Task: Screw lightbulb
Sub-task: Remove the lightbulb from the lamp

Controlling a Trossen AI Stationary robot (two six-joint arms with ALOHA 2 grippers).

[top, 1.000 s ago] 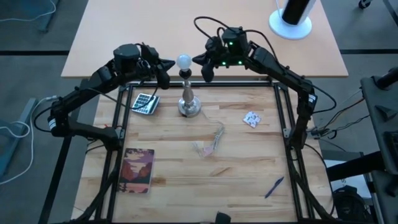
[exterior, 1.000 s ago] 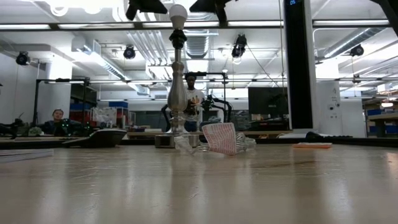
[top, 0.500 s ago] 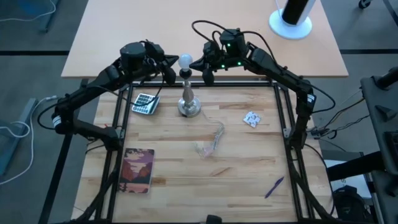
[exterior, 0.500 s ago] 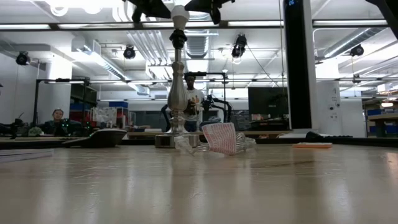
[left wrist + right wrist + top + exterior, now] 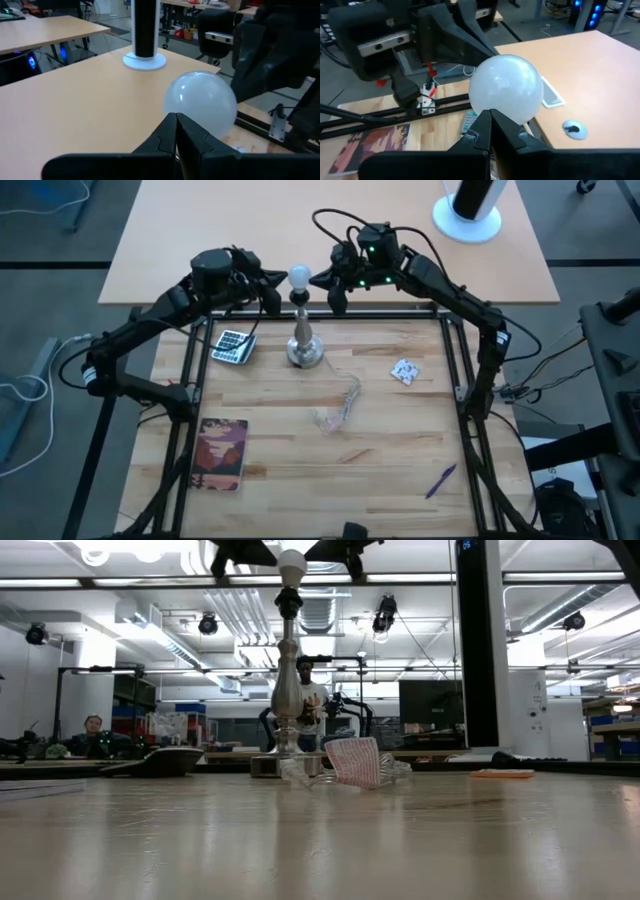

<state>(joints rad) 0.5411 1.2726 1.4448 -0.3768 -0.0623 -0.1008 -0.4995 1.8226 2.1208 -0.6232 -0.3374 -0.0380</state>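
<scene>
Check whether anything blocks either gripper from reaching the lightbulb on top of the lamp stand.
Nothing visible stands in the way. The lightbulb sits atop the lamp stand, with the left gripper on one side and the right gripper on the other. Both wrist views show the bulb straight ahead of shut fingers, only open air between.

Wooden table [image 5: 300, 470], ceiling strip lights [image 5: 560, 580]
</scene>
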